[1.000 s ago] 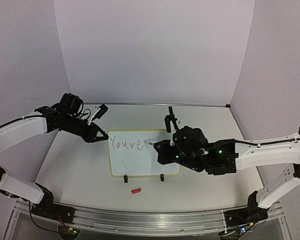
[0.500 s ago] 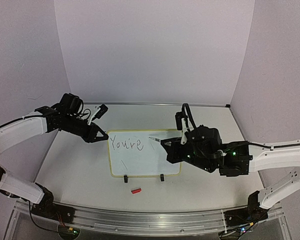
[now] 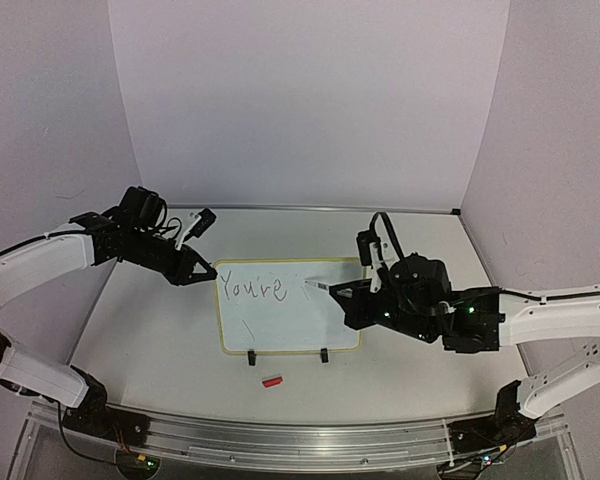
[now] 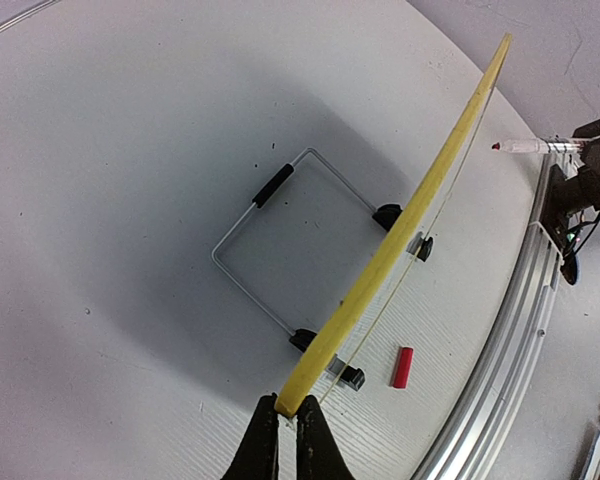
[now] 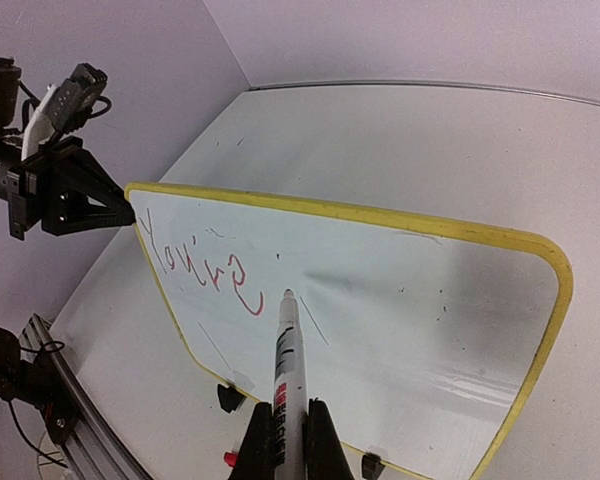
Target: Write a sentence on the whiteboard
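Note:
The whiteboard (image 3: 290, 318), yellow-framed with two black clip feet, stands propped in mid table; it also shows in the right wrist view (image 5: 410, 310). On it is the red word "You're" (image 3: 252, 289), also in the right wrist view (image 5: 202, 265); no other words show. My left gripper (image 3: 208, 272) is shut on the board's upper left corner, its yellow edge (image 4: 380, 272) clamped between the fingers. My right gripper (image 3: 352, 292) is shut on a white marker (image 5: 287, 372) whose tip (image 3: 310, 284) hovers just right of the word, close to the board.
A red marker cap (image 3: 271, 381) lies on the table in front of the board, also in the left wrist view (image 4: 403, 367). A wire stand (image 4: 270, 240) props the board from behind. An aluminium rail (image 3: 280, 440) runs along the near edge. Walls enclose the back and sides.
My right arm has drawn back to the right and the marker tip has shifted from the end of "You're" to the right. The left arm and the board have not moved.

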Action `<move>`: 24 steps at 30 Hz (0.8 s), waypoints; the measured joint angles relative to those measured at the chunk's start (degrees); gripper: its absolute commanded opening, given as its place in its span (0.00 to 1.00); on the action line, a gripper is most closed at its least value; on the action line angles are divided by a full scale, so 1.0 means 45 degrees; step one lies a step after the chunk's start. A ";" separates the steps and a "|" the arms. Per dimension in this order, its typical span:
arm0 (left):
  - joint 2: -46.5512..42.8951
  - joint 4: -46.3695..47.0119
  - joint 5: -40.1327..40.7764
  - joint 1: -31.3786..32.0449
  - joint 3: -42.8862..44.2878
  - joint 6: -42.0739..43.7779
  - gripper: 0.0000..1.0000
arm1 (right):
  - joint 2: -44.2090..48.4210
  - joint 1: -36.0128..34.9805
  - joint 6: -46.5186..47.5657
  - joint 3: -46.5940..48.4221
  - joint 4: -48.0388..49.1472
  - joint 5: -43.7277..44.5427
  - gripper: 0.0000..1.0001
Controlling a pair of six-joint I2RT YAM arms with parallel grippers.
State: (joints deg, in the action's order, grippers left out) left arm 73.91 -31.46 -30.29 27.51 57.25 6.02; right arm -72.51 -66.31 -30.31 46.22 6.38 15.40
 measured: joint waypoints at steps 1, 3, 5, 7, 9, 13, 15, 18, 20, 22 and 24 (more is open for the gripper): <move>0.0000 0.0000 0.0002 0.0000 0.0000 0.0000 0.00 | 0.0000 0.0014 0.0034 -0.0072 0.0079 -0.0083 0.00; 0.0002 0.0000 0.0007 0.0005 0.0000 0.0000 0.00 | 0.0000 0.0014 0.0072 -0.0172 0.0226 -0.0235 0.00; 0.0018 0.0005 0.0012 0.0010 0.0003 0.0000 0.00 | 0.0000 0.0016 0.0074 -0.0220 0.0360 -0.0291 0.00; 0.0038 0.0005 0.0017 0.0010 0.0017 0.0000 0.00 | -0.0008 0.0015 0.0074 -0.0224 0.0439 -0.0297 0.00; 0.0062 0.0005 0.0019 0.0010 0.0029 0.0000 0.00 | -0.0044 0.0015 0.0074 -0.0224 0.0558 -0.0290 0.00; 0.0068 0.0010 0.0027 0.0010 0.0034 0.0000 0.00 | -0.0262 0.0016 0.0065 -0.0224 0.0694 -0.0230 0.00; 0.0068 0.0010 0.0029 0.0010 0.0034 0.0000 0.00 | -0.0363 0.0016 0.0060 -0.0224 0.0688 -0.0198 0.00; 0.0068 0.0010 0.0036 0.0010 0.0034 0.0000 0.00 | -0.0403 0.0016 0.0023 -0.0224 0.0683 -0.0102 0.00; 0.0068 0.0010 0.0037 0.0010 0.0034 0.0000 0.00 | -0.0412 0.0016 -0.0014 -0.0224 0.0678 0.0002 0.00; 0.0068 0.0010 0.0041 0.0010 0.0034 0.0000 0.00 | -0.0459 0.0028 -0.0077 -0.0224 0.0678 0.0073 0.00; 0.0068 0.0010 0.0053 0.0010 0.0034 0.0000 0.00 | -0.0540 0.0039 -0.0140 -0.0224 0.0670 0.0124 0.00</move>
State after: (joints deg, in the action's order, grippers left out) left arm 74.22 -31.42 -30.06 27.55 57.41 6.02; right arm -74.94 -66.14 -30.94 45.21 9.39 15.96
